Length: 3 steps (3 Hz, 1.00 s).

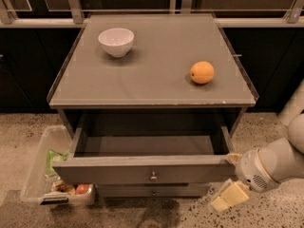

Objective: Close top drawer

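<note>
A grey cabinet (156,80) fills the middle of the frame, and its top drawer (114,171) stands pulled well out toward the lower centre, its shallow inside bare and its long front panel carrying a small round knob (153,176) above a narrower shut drawer front (118,191). At the lower right the white arm's gripper (227,180) sits just beside the drawer's right front corner, spread wide and holding nothing, its upper finger (232,158) at that corner. A clear plastic bin (40,163) of packets lies on the floor at lower left, while a white bowl (116,41) sits upper left and an orange (202,72) right of centre on the cabinet top, well apart.
</note>
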Available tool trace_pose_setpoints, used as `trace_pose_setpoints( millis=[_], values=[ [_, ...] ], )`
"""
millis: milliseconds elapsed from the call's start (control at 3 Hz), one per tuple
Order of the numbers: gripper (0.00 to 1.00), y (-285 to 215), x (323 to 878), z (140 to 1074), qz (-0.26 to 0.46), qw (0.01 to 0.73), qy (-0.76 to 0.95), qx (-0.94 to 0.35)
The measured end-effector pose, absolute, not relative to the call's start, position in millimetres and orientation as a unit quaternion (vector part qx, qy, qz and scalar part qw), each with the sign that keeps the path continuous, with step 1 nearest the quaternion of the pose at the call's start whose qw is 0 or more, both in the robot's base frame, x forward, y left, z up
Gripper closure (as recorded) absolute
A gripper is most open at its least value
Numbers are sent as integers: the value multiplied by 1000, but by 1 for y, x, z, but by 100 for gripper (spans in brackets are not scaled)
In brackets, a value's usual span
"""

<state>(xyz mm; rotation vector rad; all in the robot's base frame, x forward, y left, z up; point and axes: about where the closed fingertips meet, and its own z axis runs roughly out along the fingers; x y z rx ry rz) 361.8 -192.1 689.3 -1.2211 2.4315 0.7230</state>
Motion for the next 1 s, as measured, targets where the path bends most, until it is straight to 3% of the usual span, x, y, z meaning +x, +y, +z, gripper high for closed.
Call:
trace_pose_setpoints(
  millis=[1000],
  values=[
    [87, -192, 362, 689, 253, 162, 852, -428]
  ],
)
